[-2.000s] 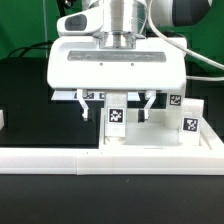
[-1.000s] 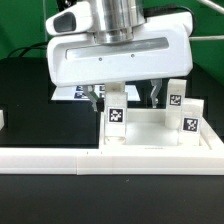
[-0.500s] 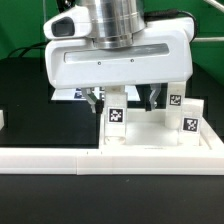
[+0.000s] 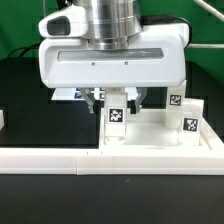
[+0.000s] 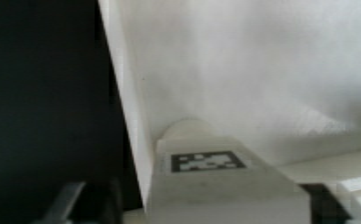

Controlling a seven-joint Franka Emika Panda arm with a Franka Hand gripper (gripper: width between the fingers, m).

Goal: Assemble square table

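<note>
The square table's white tray-like top (image 4: 152,134) lies behind the front rail, and it fills most of the wrist view (image 5: 230,70). One white tagged leg (image 4: 116,116) stands upright on the top near its corner on the exterior view's left. My gripper (image 4: 116,99) hangs straight over this leg, one finger (image 4: 98,98) on each side and a thin gap on both sides. In the wrist view the leg (image 5: 202,158) sits between the dark fingertips (image 5: 63,200), and the gripper (image 5: 198,204) is open, touching nothing that I can see.
Two more tagged legs (image 4: 175,100) (image 4: 188,121) stand at the exterior view's right of the top. A long white low rail (image 4: 110,158) runs across the front. A corner of the marker board (image 4: 64,95) shows behind the gripper. A small white piece (image 4: 3,118) sits at the left edge.
The gripper has risen a little over the standing leg. Its fingers have drawn inward only slightly and are still clear of the leg. The leg has not moved.
</note>
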